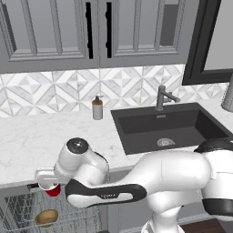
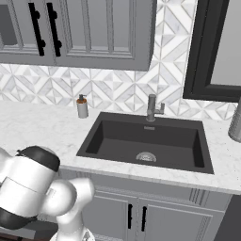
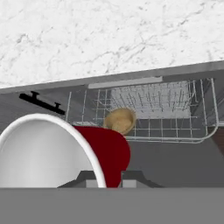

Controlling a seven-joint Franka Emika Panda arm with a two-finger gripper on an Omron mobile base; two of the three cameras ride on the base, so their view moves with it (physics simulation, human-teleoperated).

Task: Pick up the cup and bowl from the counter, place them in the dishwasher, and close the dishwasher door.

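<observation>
My gripper (image 1: 51, 185) hangs low at the left, below the counter (image 1: 32, 141) edge, shut on the red cup (image 1: 53, 190). In the hand view the gripper (image 3: 107, 180) pinches the cup's wall. The cup (image 3: 109, 153) lies tilted, with its white rim and inside turned toward the camera. The tan bowl (image 1: 47, 217) rests in the wire rack (image 1: 20, 209) of the open dishwasher, below and slightly left of the cup. From the hand, the bowl (image 3: 119, 120) lies in the rack (image 3: 175, 113), past the cup. A black bar handle (image 3: 42, 103) shows to the left of the rack.
A soap dispenser (image 1: 97, 108) stands on the counter by the backsplash, left of the dark sink (image 1: 168, 127) and its faucet (image 1: 161, 97). Grey panelled cabinet doors (image 2: 136, 216) sit under the sink. Upper cabinets (image 1: 91, 32) hang above. My own arm fills the space in front of the sink.
</observation>
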